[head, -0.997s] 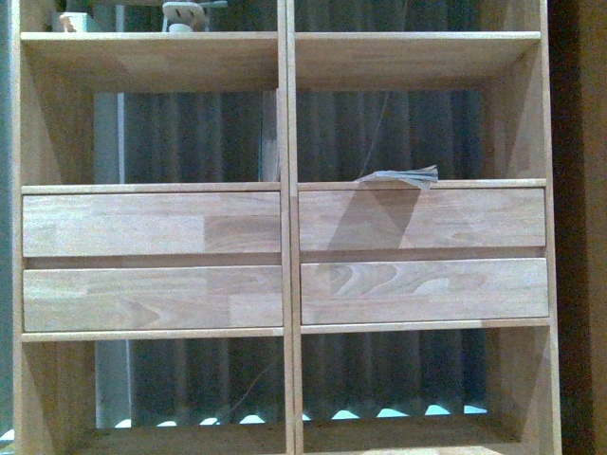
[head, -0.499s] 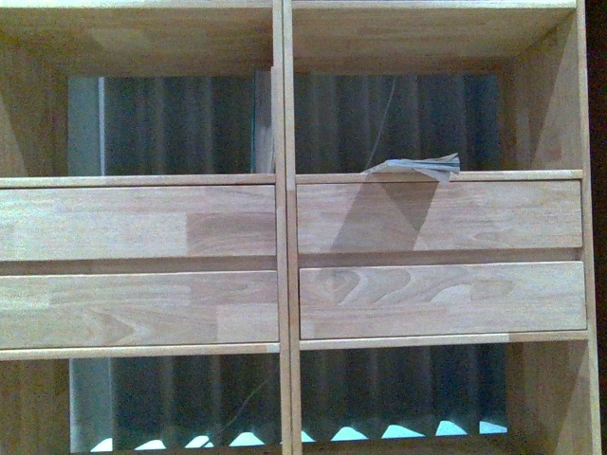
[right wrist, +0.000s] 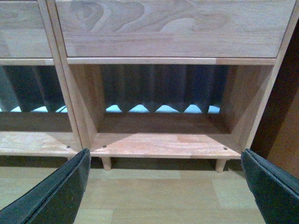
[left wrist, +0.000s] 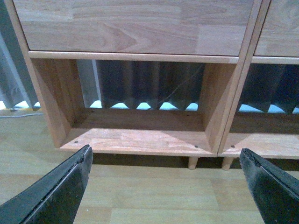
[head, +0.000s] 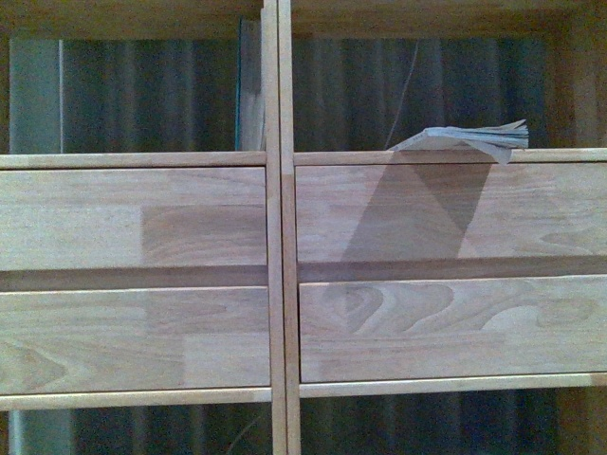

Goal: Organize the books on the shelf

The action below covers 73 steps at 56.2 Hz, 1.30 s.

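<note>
The thin book lies flat, long side across, high above both wide-open, empty tools, and the right tool looks nearer than the left tool.

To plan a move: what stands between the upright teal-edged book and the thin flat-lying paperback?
The light-wood shelf's vertical divider, with the teal-edged book beside it, then nothing up to the paperback. Front view shows it.

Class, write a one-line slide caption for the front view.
Wooden shelf, close up: a thin paperback lies flat above the right-hand drawers; another book stands upright beside the central divider.
</note>
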{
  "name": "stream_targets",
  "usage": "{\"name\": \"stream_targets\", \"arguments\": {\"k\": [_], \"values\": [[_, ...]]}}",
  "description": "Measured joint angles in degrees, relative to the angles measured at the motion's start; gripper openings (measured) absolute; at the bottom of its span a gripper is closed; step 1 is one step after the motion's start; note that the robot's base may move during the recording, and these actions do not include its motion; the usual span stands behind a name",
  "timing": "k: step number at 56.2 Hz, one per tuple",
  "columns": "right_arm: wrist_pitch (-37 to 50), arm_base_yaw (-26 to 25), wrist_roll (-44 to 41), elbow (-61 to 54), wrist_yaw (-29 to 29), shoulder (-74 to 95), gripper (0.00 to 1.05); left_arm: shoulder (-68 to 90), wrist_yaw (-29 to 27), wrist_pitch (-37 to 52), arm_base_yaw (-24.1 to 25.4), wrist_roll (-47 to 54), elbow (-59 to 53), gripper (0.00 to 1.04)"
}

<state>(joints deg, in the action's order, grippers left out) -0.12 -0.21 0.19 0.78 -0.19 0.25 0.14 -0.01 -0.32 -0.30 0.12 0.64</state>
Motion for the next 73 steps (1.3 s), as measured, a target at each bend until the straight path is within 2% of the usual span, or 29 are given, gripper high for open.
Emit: {"name": "stream_targets", "arguments": {"k": [73], "values": [[0.0,0.0,-0.02,0.0,-0.04,-0.02,0.98,-0.02,0.02,0.0,0.0,0.0,0.0,0.97]]}}
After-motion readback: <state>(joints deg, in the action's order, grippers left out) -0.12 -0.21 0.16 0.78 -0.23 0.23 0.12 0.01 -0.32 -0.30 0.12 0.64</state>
